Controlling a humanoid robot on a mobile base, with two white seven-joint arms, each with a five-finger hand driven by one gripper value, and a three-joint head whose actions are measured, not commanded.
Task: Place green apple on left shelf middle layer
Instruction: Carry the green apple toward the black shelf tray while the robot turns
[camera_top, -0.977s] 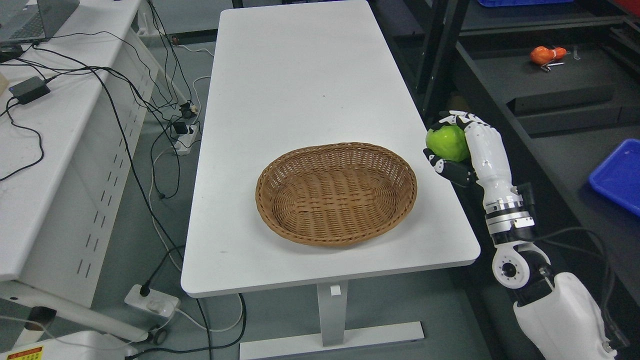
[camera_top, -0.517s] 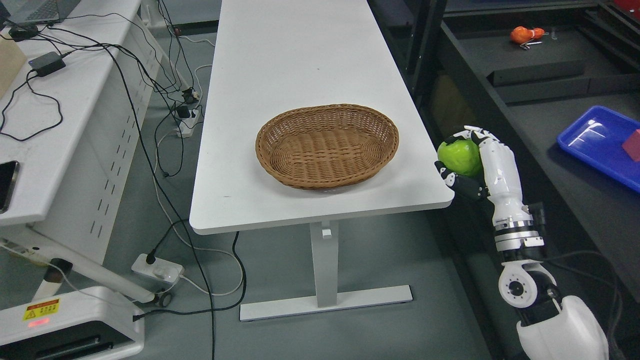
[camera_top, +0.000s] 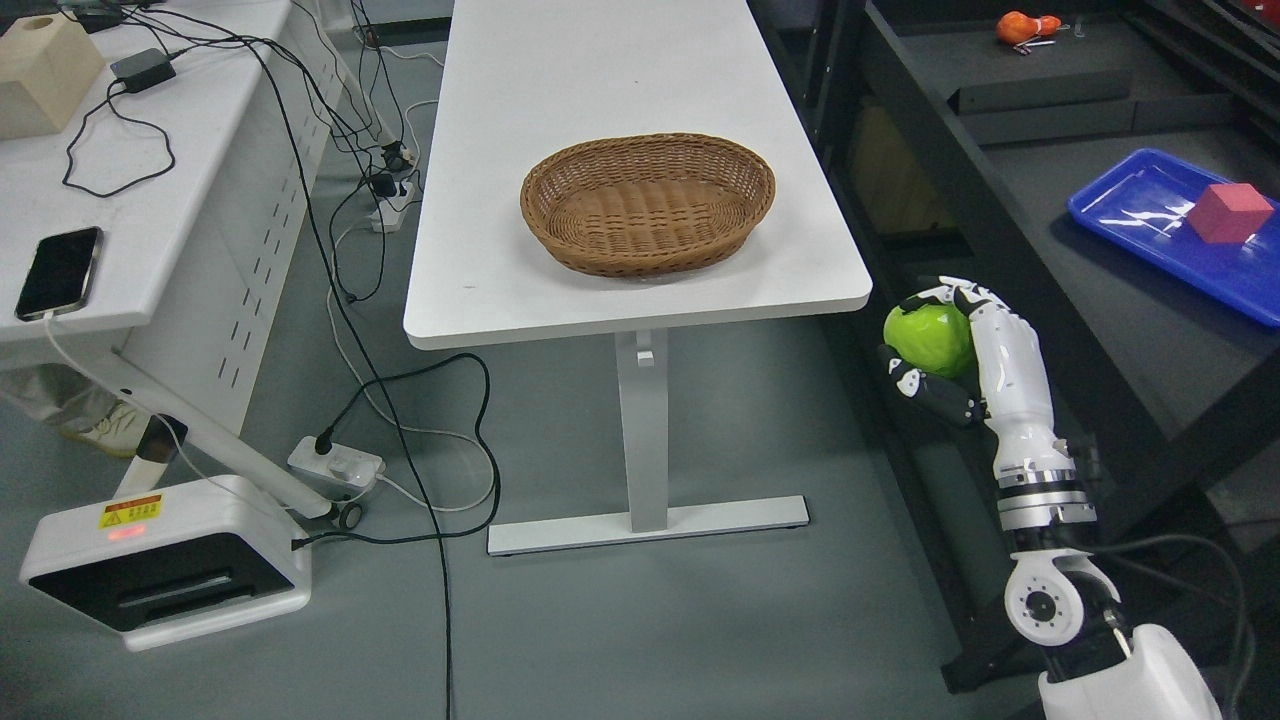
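I see the right hand (camera_top: 945, 345) clenched round the glossy green apple (camera_top: 930, 338), off the white table (camera_top: 640, 290) corner, beside the black shelf frame (camera_top: 985, 240). Open floor left; oval wicker basket (camera_top: 648, 203) near table edge.

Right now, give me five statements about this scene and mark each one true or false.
1. The right hand grips the green apple. True.
2. The wicker basket holds fruit. False: it is empty.
3. A red cube sits in the blue tray. True.
4. The apple rests on the white table. False: it is held off the table's right corner.
5. A phone lies on the left desk. True.
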